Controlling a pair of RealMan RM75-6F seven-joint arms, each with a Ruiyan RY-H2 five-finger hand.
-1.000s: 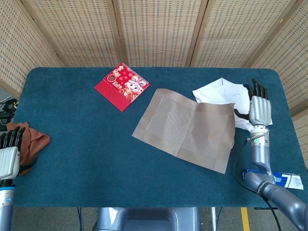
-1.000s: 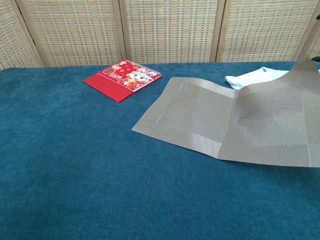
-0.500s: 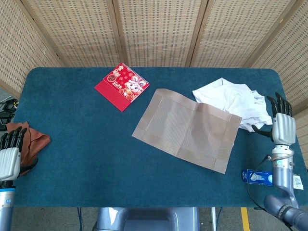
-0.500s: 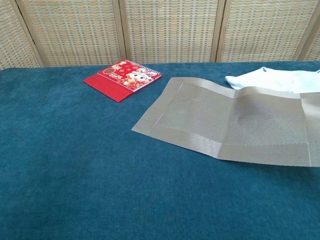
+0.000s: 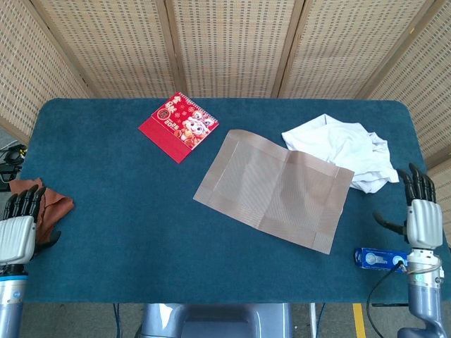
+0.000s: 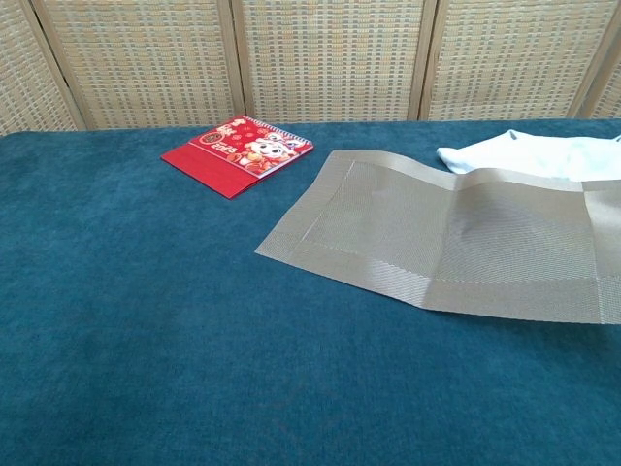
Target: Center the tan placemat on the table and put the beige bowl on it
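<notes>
The tan placemat (image 5: 275, 189) lies flat but skewed, well left of the right hand (image 5: 421, 222), whose fingers are straight and empty. The left hand (image 5: 17, 232) also holds nothing. No beige bowl shows; placing remains.

One placemat (image 5: 275, 189), tan, angled, right of table (image 5: 127, 211) centre, far right corner lapping onto cloth

One white cloth (image 5: 343, 150), crumpled, near far right corner

One red booklet (image 5: 178, 126), near far edge, left of centre

One brown rag (image 5: 49, 208), at left edge

One small blue packet (image 5: 377, 258), near right front corner

Two hands: left hand (image 5: 20, 231) at left edge beside rag, right hand (image 5: 421, 215) at right edge above packet; both empty, fingers straight

Bowl count: cannot tell, not visible in either view
</notes>
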